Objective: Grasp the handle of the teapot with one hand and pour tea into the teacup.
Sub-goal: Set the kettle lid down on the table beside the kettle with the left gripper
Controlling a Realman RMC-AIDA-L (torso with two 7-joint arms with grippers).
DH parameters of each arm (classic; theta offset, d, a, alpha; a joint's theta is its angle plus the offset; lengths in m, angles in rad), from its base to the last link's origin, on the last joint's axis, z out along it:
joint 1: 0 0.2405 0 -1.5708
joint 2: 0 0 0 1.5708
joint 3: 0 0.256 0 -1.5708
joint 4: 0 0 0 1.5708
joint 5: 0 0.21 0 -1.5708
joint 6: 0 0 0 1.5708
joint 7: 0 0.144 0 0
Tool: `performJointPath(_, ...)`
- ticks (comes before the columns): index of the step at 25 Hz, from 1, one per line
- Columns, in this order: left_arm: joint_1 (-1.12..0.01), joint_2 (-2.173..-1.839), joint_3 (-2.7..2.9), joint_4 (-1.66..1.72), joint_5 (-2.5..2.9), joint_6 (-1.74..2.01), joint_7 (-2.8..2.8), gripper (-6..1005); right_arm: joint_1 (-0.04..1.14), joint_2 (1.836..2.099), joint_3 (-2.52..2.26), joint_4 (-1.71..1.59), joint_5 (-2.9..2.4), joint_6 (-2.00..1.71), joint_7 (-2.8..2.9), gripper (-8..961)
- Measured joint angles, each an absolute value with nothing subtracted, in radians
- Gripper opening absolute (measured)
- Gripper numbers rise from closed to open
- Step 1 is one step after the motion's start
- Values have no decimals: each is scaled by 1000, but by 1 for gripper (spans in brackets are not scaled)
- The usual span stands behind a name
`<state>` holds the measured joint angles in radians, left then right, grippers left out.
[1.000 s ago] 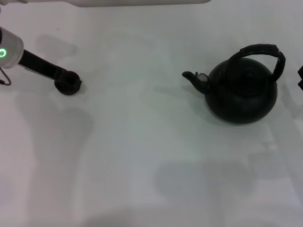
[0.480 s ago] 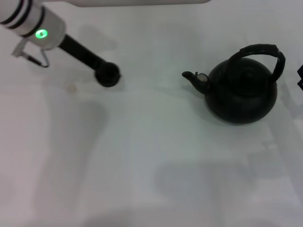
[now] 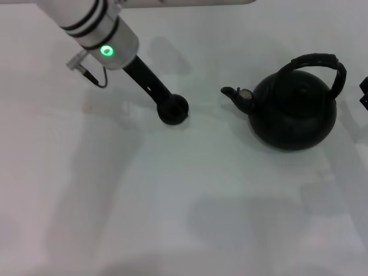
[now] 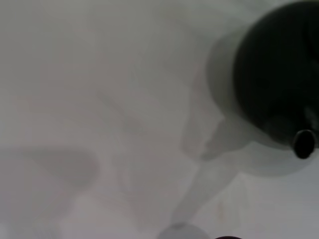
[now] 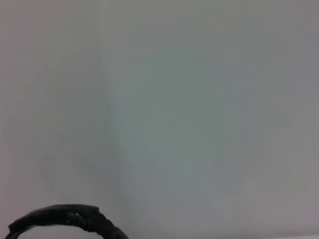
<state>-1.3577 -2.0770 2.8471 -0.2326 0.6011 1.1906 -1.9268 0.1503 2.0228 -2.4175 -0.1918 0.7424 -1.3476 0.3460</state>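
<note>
L gripper (image 3: 172, 110) reaching in from upper left of frame, sitting at ctr-top on the teacup (image 3: 174, 112); grip can't tell. Teapot (image 3: 294, 112) sitting upright at right, spout facing cup, handle (image 3: 317, 63) arching over top. R gripper (image 3: 364, 92) just peeking at right edge, fingers can't tell.

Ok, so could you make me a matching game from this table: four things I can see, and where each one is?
Things:
1. teapot
2. handle
3. teacup
4. spout

Places:
A. arches over the teapot's top
B. at the tip of the left gripper
C. points toward the teacup
D. stands on the table, near the right gripper

Pairs: 1-D, 2-A, 3-B, 4-C
</note>
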Motion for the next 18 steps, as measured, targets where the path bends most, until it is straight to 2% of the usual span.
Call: performJointPath(18,-1351,-2079,2846,-70,680,1074,-1921,694,158,2025,-2420,-195,756,-1331,362,875)
